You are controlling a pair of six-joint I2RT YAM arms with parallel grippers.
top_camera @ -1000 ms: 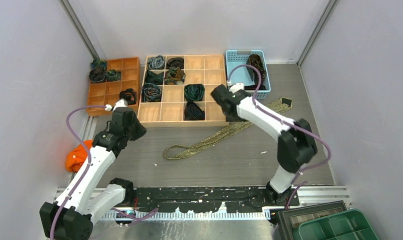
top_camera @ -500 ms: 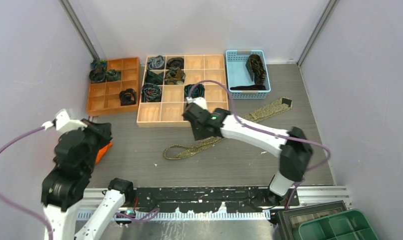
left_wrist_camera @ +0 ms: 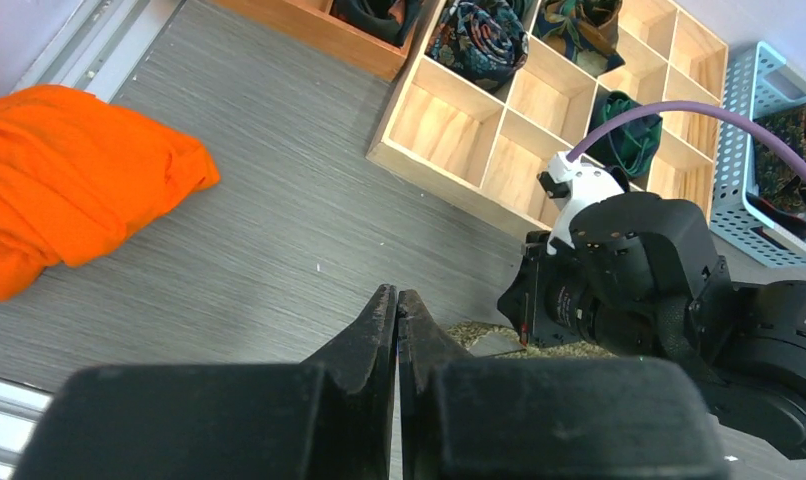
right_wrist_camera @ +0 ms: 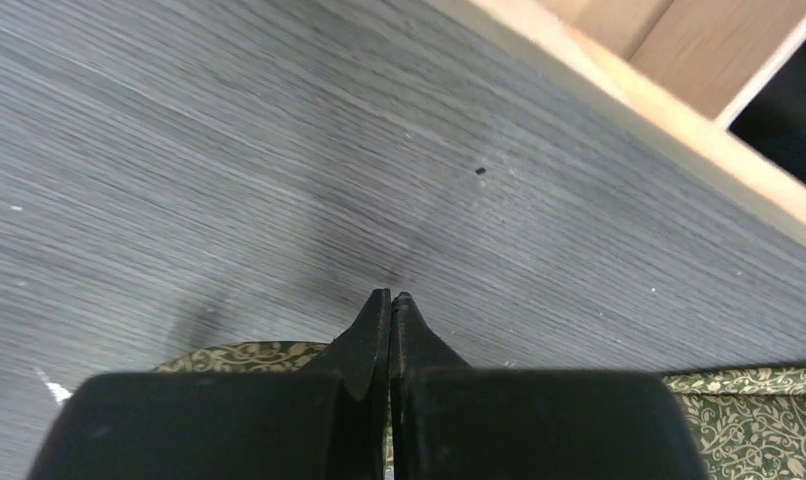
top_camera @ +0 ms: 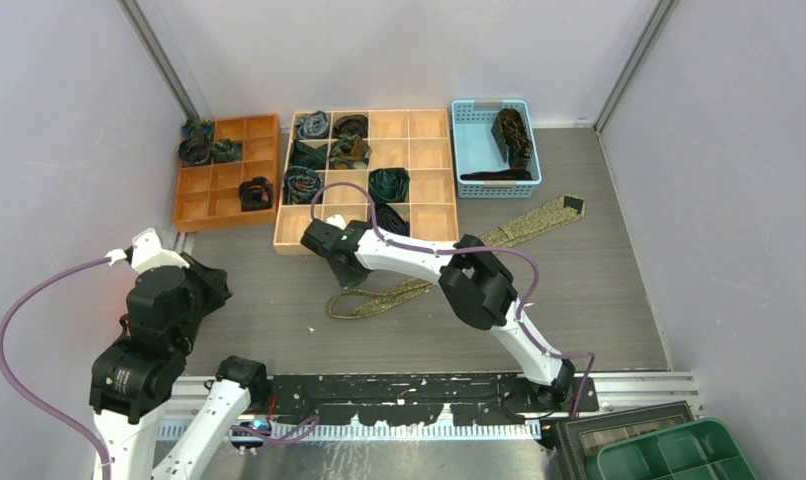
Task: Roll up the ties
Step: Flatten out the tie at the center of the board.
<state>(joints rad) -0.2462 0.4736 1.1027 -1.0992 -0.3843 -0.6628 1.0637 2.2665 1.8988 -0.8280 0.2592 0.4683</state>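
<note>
Nearby, the left hand [left_wrist_camera: 396, 297] hangs above the near-left of the table [top_camera: 599, 300], its fingers pressed together on nothing. Further in, the right hand [right_wrist_camera: 390, 297], likewise pressed together and empty, sits low just over the looped end of the olive-gold tie [top_camera: 535, 220], which lies flat, stretching away toward the blue basket [top_camera: 476, 150].

Olive-gold tie [top_camera: 534, 220] flat, right gripper [top_camera: 349, 275] near

Olive-gold tie [top_camera: 527, 224]: unrolled, flat on the table [top_camera: 579, 290], running diagonally from a folded loop at near left to its wide end at far right; fine leaf pattern. Dark green tie [top_camera: 388, 183]: coiled, in one compartment of the wooden grid tray [top_camera: 429, 155]. Other coils [top_camera: 302, 183] sit in some compartments of the grid and the orange tray [top_camera: 219, 180]. Black-brown tie [top_camera: 512, 135]: loose in the blue basket [top_camera: 476, 150].
</note>
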